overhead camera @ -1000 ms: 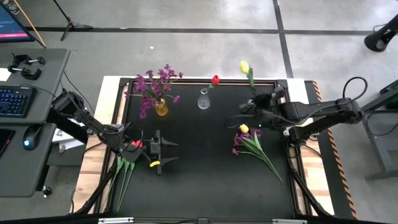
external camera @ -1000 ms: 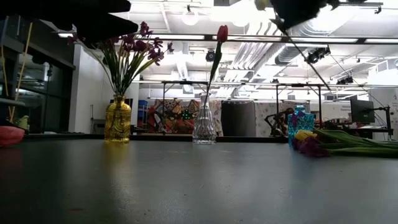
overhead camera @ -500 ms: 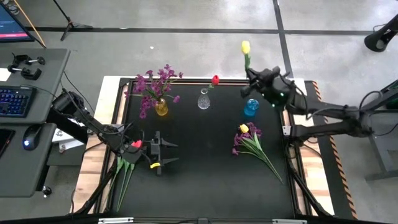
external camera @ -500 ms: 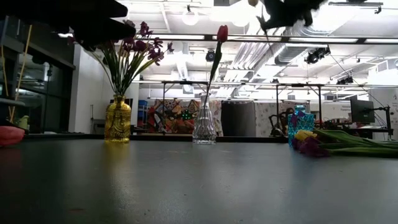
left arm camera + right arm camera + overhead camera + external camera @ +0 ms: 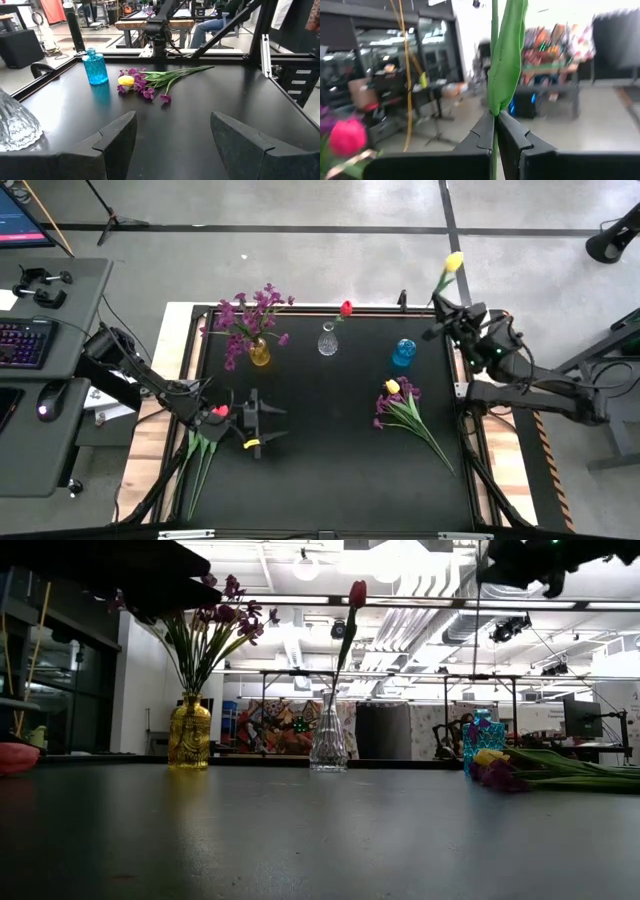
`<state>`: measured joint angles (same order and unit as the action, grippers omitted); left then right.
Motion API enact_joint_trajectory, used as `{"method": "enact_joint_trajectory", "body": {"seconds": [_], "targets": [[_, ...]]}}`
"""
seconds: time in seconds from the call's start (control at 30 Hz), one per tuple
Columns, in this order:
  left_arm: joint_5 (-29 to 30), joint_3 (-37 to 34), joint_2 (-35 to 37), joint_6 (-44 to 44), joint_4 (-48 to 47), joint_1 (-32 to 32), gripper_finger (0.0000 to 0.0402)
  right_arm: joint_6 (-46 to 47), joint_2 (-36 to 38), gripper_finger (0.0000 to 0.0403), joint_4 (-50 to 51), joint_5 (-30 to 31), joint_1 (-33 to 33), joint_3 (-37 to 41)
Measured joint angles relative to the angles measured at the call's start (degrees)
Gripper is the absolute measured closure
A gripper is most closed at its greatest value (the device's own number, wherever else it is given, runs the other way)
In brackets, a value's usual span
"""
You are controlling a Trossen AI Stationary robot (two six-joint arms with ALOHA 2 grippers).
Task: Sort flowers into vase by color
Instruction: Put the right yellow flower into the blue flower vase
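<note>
- Swinging outward since a moment ago, my right pincer now hangs past the counter's right rear corner, clamped on the yellow tulip.
- My left pincer waits wide at front left, with what look like tulips beside it.
- More flowers lie near the blue vase.

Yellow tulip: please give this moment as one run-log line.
right claw: shut on yellow tulip, lifted past table's far right corner | left claw: open, waiting | blue vase: empty
</note>
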<state>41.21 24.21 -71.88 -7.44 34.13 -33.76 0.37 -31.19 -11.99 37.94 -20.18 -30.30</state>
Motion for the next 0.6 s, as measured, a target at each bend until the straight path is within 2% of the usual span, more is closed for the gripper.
{"method": "enact_joint_trajectory", "body": {"seconds": [0.17,0.3,0.43,0.6], "targets": [[0.02,0.00,0.00,-0.90,-0.02,0.02,0.0161,7.01,0.07,0.0403,8.38,1.03,3.23,0.72],[0.02,0.00,0.00,-1.42,-0.02,0.02,0.0161,7.60,-1.74,0.0403,8.02,2.27,4.43,1.25],[0.00,0.00,0.00,-1.49,-0.02,0.00,0.0161,4.58,-2.57,0.0403,5.04,4.87,4.86,1.25],[0.00,0.00,0.00,-1.47,0.00,0.00,0.0161,0.91,-2.12,0.0403,0.47,5.02,4.86,1.25]]}}
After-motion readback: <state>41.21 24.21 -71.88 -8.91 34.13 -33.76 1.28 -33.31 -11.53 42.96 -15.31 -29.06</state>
